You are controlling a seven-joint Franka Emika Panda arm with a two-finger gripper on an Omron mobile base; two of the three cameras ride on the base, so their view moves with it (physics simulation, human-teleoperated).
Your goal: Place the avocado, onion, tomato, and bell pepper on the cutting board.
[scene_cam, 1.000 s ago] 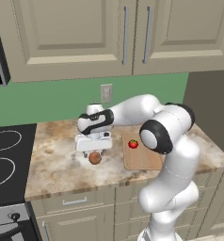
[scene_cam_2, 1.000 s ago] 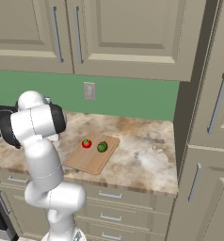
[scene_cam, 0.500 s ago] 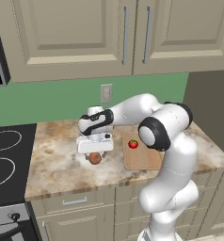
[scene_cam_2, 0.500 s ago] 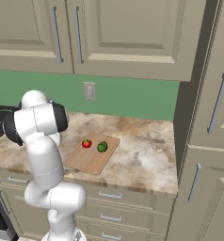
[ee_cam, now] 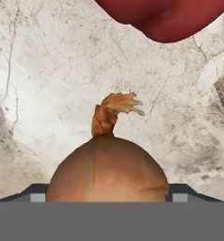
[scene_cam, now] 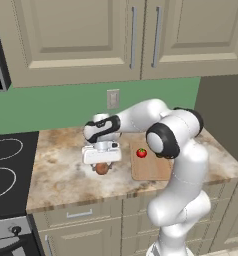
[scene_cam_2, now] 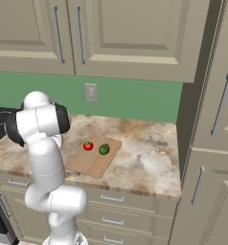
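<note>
I am looking at a marble-patterned counter [scene_cam: 61,170] under beige wall cabinets [scene_cam: 81,40], with a green backsplash [scene_cam_2: 130,98] and a white wall outlet [scene_cam: 112,98] behind it, and a black stovetop [scene_cam: 6,165] lying to the left. My arm is reaching left across the counter, and the gripper [scene_cam: 102,165] is pointing down directly over the onion [scene_cam: 102,169], which is sitting on the counter left of the cutting board [scene_cam: 151,167]. In the hand view the onion [ee_cam: 108,169] is lying right between the two dark fingertips [ee_cam: 180,189], its dry stem pointing away; I cannot tell whether the fingers are clamping it or standing just clear of its sides. The bell pepper [ee_cam: 165,16] is sitting on the counter near the onion, on its stem side. The tomato [scene_cam: 141,153] is resting on the board's far left part, and from the right base view the avocado [scene_cam_2: 104,149] is sitting just beside the tomato [scene_cam_2: 88,145] on the board [scene_cam_2: 94,160].
</note>
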